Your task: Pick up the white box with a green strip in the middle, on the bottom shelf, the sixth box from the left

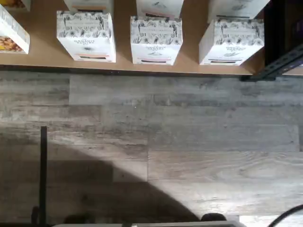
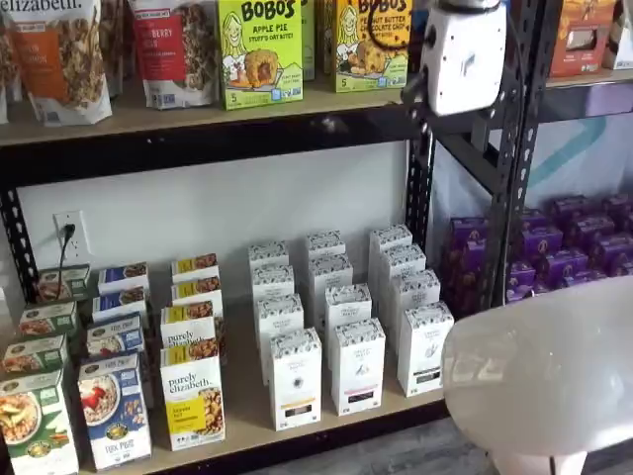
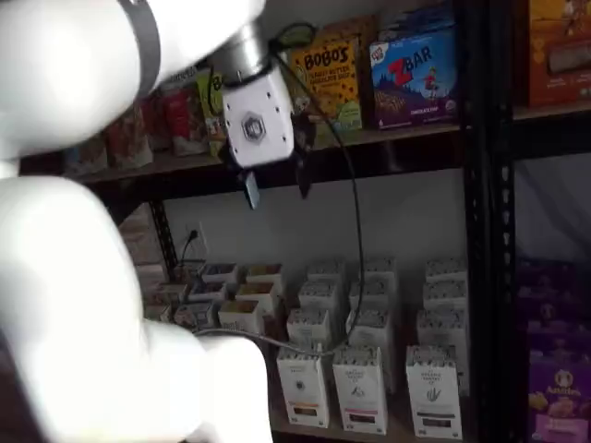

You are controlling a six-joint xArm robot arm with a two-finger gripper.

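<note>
**Risk of closing on the wrong white carton**

Bottom shelf (image 2: pixel 247 406), a long light-tan wooden board in a black metal frame, holds rows of sealed cartons; what is inside them does not show. Three files of tall narrow white cartons with speckled tops stand just beside the black upright rack post (image 2: pixel 419 198), alike except for a low strip. The white box with the greenish strip (image 2: pixel 425 348) heads the file nearest that post. The likely trouble is a descent that drifts from the post onto the neighbouring white carton (image 2: pixel 358 364), or a finger that clips the post. The white-bodied two-finger gripper (image 3: pixel 277 189) hangs high near the post, its black fingers plainly parted and holding nothing.
</note>
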